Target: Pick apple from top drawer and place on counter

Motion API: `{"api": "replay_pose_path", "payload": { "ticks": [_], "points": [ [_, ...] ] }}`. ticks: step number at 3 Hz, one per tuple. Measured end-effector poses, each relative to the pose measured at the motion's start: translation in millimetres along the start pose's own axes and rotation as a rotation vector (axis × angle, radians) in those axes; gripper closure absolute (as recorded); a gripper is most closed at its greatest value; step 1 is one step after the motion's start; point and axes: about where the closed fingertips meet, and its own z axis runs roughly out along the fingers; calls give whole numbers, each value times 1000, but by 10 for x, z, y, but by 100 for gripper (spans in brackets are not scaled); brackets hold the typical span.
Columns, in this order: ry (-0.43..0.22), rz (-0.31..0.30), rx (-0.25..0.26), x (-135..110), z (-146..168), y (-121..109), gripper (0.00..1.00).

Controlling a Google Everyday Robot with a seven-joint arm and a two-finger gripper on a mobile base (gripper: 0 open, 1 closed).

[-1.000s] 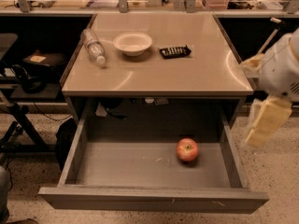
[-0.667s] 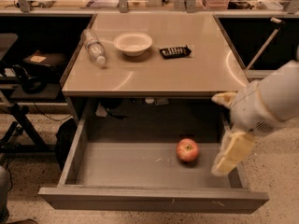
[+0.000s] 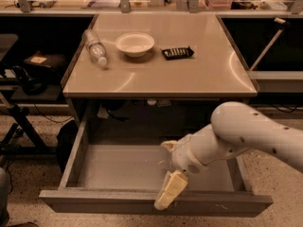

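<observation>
**While the gripper is working inside the drawer, the pick is not showing as complete**

As the scene is reading from the left, a clear plastic bottle (image 3: 96, 48) is lying on its side on the glossy beige-tan square counter (image 3: 189, 74). A shallow white bowl (image 3: 135, 44) is sitting just beside it, then a small flat black packet (image 3: 177, 52). No apple is lying on the counter, so the placing step is remaining undone.

Below, the wide shallow grey metal top drawer (image 3: 94, 202) is standing fully pulled out. The left and middle of its floor are showing bare.

Right of centre, the cream two-finger gripper (image 3: 165, 174) is hanging just inside the front panel. Its fingers are standing well apart, one high and one pointing down over the panel's edge, and nothing is showing between them.

The white arm (image 3: 246, 131) is coming in from the right and covering the right part of the drawer floor. The small red apple is not showing anywhere. Judgement: it is probably lying hidden behind the wrist, but that cannot be told.

Remaining: grasp, lift, carry to the counter, release.
</observation>
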Motion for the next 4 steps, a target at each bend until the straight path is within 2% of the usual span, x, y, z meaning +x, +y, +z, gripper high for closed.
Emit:
{"api": "replay_pose_path", "payload": {
  "ticks": [1,2,3,4],
  "points": [
    [-13,12,-1,38,118,-46,0],
    [25,-11,96,-72,-129,-70,0],
    [143,-68,318,-241,-464,-212,0],
    [163,-109,477,-485,-785,-358,0]
  ]
}}
